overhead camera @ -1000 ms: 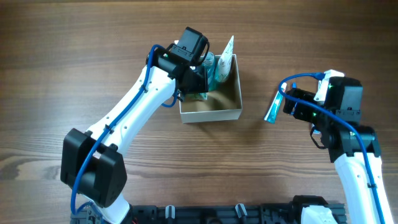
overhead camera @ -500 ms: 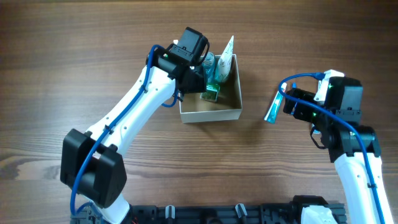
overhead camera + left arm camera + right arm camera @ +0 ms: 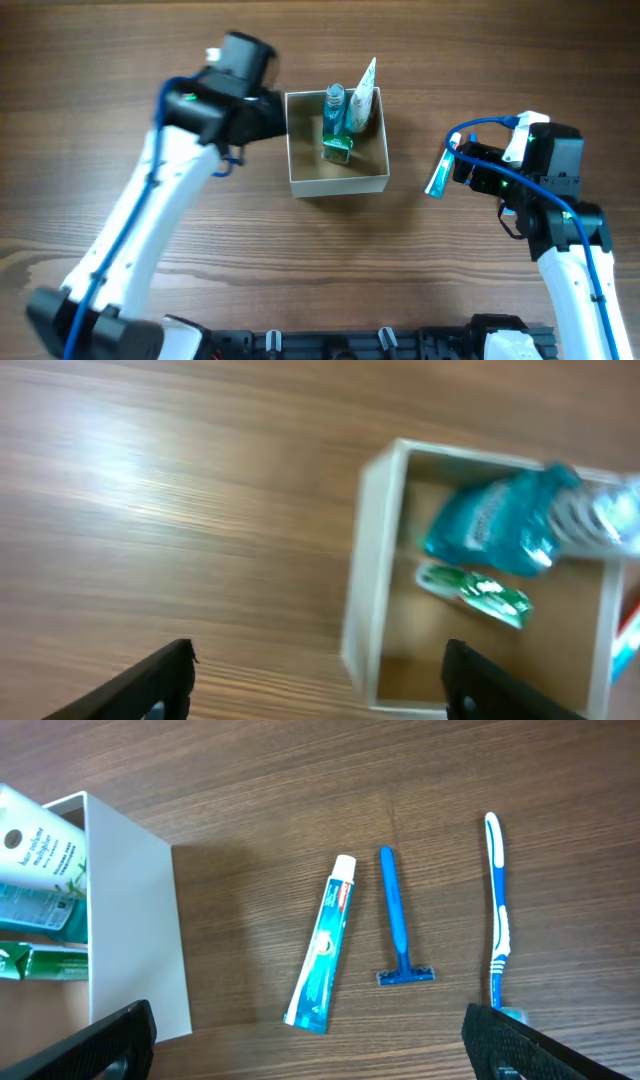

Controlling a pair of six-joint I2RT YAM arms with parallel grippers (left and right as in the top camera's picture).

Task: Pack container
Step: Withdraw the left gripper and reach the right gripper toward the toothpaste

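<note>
The container (image 3: 338, 185) is a small square cardboard box in the middle of the table. It holds a blue bottle (image 3: 333, 110), a white tube (image 3: 363, 98) and a green-and-white carton (image 3: 338, 149). My left gripper (image 3: 272, 118) hovers just outside its left wall, open and holding nothing. In the left wrist view the container wall (image 3: 375, 560) shows between the spread fingers (image 3: 160, 680), with the bottle (image 3: 500, 525) and carton (image 3: 475, 592) inside. My right gripper (image 3: 458, 165) stands open to the right of the box, above a toothpaste tube (image 3: 325, 945).
A blue razor (image 3: 398, 920) and a blue-and-white toothbrush (image 3: 497, 910) lie beside the toothpaste on the wood. The right arm partly hides them from overhead, where bits of both show. The container's white side wall (image 3: 130, 920) is at the left of the right wrist view.
My left gripper opened and let go of the green-and-white carton inside the container, then pulled out to the left. The right arm has not moved.
</note>
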